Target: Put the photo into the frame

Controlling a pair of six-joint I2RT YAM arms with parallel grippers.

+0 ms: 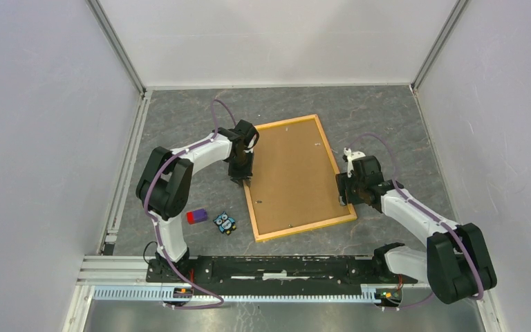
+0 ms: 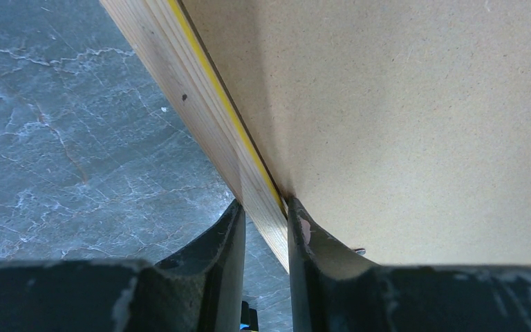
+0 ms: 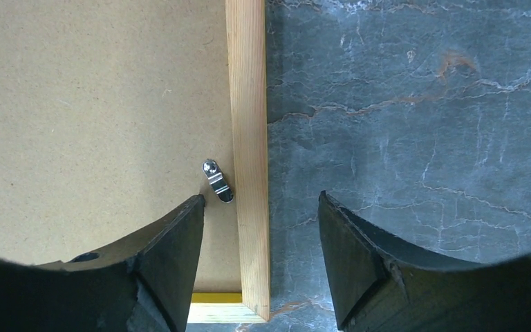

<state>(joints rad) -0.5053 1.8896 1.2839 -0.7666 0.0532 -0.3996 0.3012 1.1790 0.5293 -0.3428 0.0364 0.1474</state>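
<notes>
Near edge, 6 o'clock: both arm bases are bolted to the mounting rail. Just beyond, toward 7 o'clock, a red-and-purple block and a small owl figure lie side by side on the grey marbled table. They are just off the near-left corner of the frame and do not touch it.

The frame lies at table centre, back side up. Its long axis runs 6 to 12 o'clock, skewed slightly toward 11. The brown backing panel fills its opening.

The right gripper stands at the frame's 4 o'clock, over the right rail close to the near-right corner. Its jaws are wide and straddle the rail. The inner finger is over the backing panel and the other is over bare table; neither touches the wood. A small metal turn clip sits on the panel against the rail, just ahead of the inner finger.

The left gripper stands at the frame's 9 o'clock, on the left rail. Its jaws are narrow and closed onto that rail. The outer finger presses the outside face and the other sits against the inside edge, on the panel. Whether the rail is lifted cannot be told.

At 12 o'clock, the frame's far rail lies well short of the back wall.
</notes>
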